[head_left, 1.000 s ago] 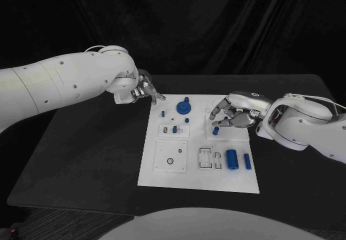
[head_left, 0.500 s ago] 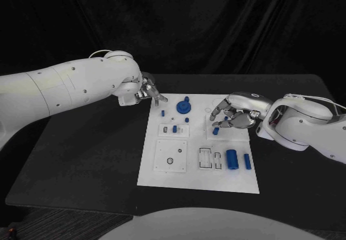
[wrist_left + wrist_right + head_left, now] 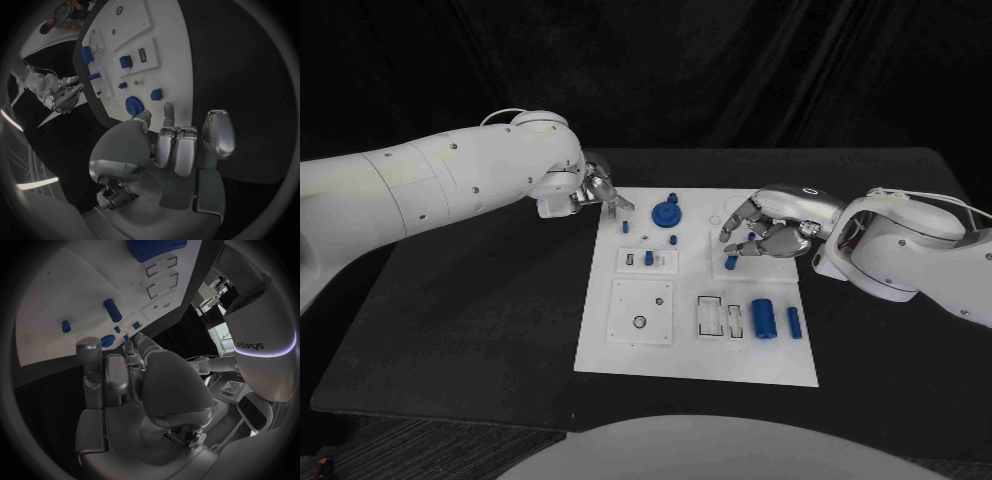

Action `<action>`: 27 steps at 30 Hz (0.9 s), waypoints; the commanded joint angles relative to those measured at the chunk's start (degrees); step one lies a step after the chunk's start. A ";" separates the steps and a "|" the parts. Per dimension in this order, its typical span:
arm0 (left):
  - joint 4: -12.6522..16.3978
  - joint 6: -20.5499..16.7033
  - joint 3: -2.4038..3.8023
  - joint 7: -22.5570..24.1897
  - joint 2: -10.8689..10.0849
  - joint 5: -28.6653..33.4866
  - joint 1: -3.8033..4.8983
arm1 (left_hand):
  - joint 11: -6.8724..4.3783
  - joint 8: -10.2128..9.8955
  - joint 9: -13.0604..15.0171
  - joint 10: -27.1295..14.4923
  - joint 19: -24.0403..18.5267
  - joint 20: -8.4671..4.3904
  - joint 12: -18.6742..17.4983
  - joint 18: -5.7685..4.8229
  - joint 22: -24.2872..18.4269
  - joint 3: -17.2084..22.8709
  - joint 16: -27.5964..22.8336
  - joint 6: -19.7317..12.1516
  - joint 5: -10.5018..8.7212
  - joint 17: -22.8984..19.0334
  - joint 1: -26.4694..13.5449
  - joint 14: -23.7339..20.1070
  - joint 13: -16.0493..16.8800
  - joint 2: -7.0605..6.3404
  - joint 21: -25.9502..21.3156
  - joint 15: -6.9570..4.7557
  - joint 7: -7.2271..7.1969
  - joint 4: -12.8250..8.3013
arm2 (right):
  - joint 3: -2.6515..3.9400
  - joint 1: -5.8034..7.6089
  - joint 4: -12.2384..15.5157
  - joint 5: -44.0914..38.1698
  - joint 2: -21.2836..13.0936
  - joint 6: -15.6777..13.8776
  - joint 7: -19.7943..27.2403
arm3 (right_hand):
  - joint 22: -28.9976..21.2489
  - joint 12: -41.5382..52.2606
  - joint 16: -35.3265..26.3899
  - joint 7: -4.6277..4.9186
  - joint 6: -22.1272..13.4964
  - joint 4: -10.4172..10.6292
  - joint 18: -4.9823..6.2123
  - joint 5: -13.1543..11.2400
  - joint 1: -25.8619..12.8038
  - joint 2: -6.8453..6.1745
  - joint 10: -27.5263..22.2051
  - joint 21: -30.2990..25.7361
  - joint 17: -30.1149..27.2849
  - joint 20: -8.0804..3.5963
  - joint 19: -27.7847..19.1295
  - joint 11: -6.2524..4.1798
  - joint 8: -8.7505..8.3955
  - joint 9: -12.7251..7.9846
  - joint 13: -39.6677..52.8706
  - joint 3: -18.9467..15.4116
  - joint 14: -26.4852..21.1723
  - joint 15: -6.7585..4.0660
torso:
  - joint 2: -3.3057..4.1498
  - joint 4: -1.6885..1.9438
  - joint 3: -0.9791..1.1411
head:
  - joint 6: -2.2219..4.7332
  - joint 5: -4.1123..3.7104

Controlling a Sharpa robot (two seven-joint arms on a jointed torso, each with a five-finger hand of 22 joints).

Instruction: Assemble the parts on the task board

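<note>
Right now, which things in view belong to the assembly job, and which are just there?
Belongs to the job:
- task board
- blue gear
- large blue cylinder
- small blue cylinder
- small blue peg
- left robot hand, holding nothing
- right robot hand, over the board

Just there:
- black table

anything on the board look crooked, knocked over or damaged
Nothing stands out. The task board lies flat on the table, and its blue parts, such as the large cylinder, sit tidily on it, with no visible damage.
</note>
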 commanded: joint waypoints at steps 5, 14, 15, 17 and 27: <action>0.28 1.23 0.06 0.62 -0.12 -0.29 -0.17 | 0.23 0.08 0.11 1.80 -0.36 0.08 -0.38 -0.53 9.39 -0.57 0.38 0.71 -0.06 15.09 -0.09 5.89 11.23 0.01 -0.20 0.34 -0.05 0.14 | 0.03 -0.18 0.03 -0.22 0.09 0.32 -0.21 | 5.07 -0.19 -0.12 -0.04 0.55 0.39 0.54 -0.16 -0.73 0.14 -0.13 -0.12 -0.01 0.19 -0.09 0.32 0.33 0.10 2.70 -0.11 -0.02 0.45 | -0.03 0.04 -0.04 | -0.01 0.11; 0.62 1.85 0.06 0.52 -0.17 -0.29 -0.41 | 0.21 0.18 0.18 1.68 -0.48 0.10 -0.46 -0.49 9.34 -0.66 0.38 0.89 -0.05 15.09 -0.20 5.89 11.13 0.06 -0.36 0.34 -0.09 0.24 | 0.03 -0.23 -0.10 -0.22 0.22 0.42 -0.22 | 5.07 -0.19 -0.12 -0.04 0.55 0.39 0.54 -0.16 -0.73 0.14 -0.13 -0.12 -0.01 0.19 -0.09 0.32 0.33 0.10 2.70 -0.11 -0.02 0.45 | -0.04 0.07 -0.02 | -0.01 0.02; 0.70 1.93 0.06 0.51 -0.18 -0.29 -0.48 | 0.21 0.20 0.19 1.65 -0.49 0.10 -0.48 -0.49 9.34 -0.70 0.38 0.92 -0.06 15.09 -0.26 5.89 11.09 0.07 -0.37 0.34 -0.10 0.29 | 0.03 -0.24 -0.11 -0.22 0.21 0.43 -0.23 | 5.07 -0.19 -0.12 -0.04 0.55 0.39 0.54 -0.16 -0.73 0.14 -0.13 -0.12 -0.01 0.19 -0.09 0.32 0.33 0.10 2.70 -0.11 -0.02 0.45 | -0.02 0.05 -0.03 | -0.01 0.03; 0.75 2.14 0.06 0.42 -0.17 -0.29 -0.53 | 0.21 0.20 0.20 1.65 -0.51 0.11 -0.48 -0.48 9.33 -0.74 0.38 0.94 -0.08 15.09 -0.30 5.89 11.10 0.07 -0.39 0.34 -0.10 0.33 | 0.03 -0.25 -0.13 -0.22 0.21 0.46 -0.24 | 5.05 -0.19 -0.12 -0.04 0.57 0.45 0.55 -0.14 -0.79 0.17 -0.13 -0.20 -0.02 0.20 -0.09 0.33 0.34 0.12 2.69 -0.12 -0.01 0.47 | -0.03 0.04 -0.02 | -0.01 0.04; 0.92 3.15 0.06 0.06 -0.06 -0.29 -0.85 | 0.21 0.21 0.24 1.52 -0.63 0.12 -0.57 -0.44 9.28 -0.88 0.38 0.96 -0.19 15.09 -0.47 5.89 10.99 0.07 -0.55 0.34 -0.09 0.45 | 0.03 -0.32 -0.31 0.33 0.32 0.69 -0.44 | 5.03 -0.20 -0.18 -0.04 0.60 0.48 0.57 -0.12 -0.81 0.19 -0.14 -0.31 -0.10 0.22 -0.11 0.34 0.35 0.14 2.67 -0.11 -0.03 0.48 | -0.04 0.01 -0.01 | -0.01 0.04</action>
